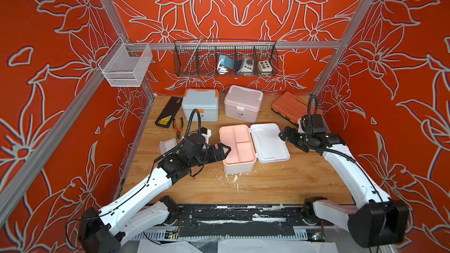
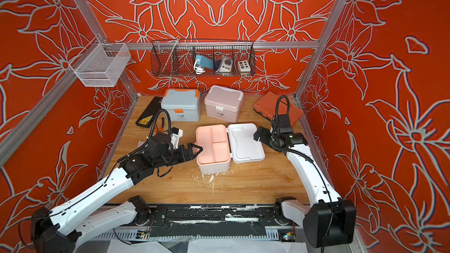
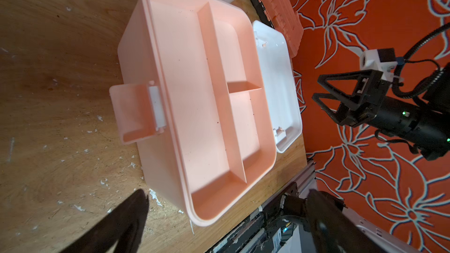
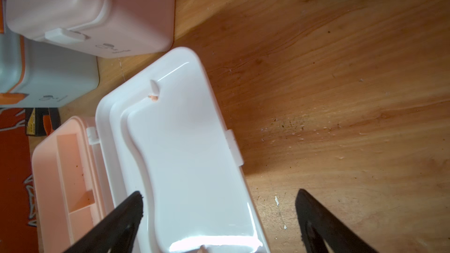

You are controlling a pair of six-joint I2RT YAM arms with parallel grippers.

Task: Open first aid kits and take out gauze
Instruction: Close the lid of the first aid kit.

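In both top views one first aid kit stands mid-table with its white lid (image 1: 269, 142) (image 4: 185, 147) flipped flat to the right. Its peach tray (image 1: 237, 147) (image 2: 213, 146) (image 3: 185, 98) shows bare compartments. The gauze is out of view. Two more first aid kits stand shut at the back: a blue-grey one with orange trim (image 1: 200, 104) and a pale pink one (image 1: 243, 103) (image 4: 97, 8). My left gripper (image 1: 224, 149) (image 2: 196, 148) (image 3: 226, 197) is open at the tray's left rim, holding nothing. At the lid's right edge my right gripper (image 1: 282, 135) (image 4: 219, 194) (image 3: 316, 87) hovers open and holds nothing.
A black case with a yellow label (image 1: 168, 113) and pliers (image 1: 177, 127) lie at the back left. A small white item (image 1: 168, 146) lies beside the left arm. An orange-red tool case (image 1: 292, 105) sits back right. Wire baskets (image 1: 225, 58) (image 1: 126, 65) hang on the frame.
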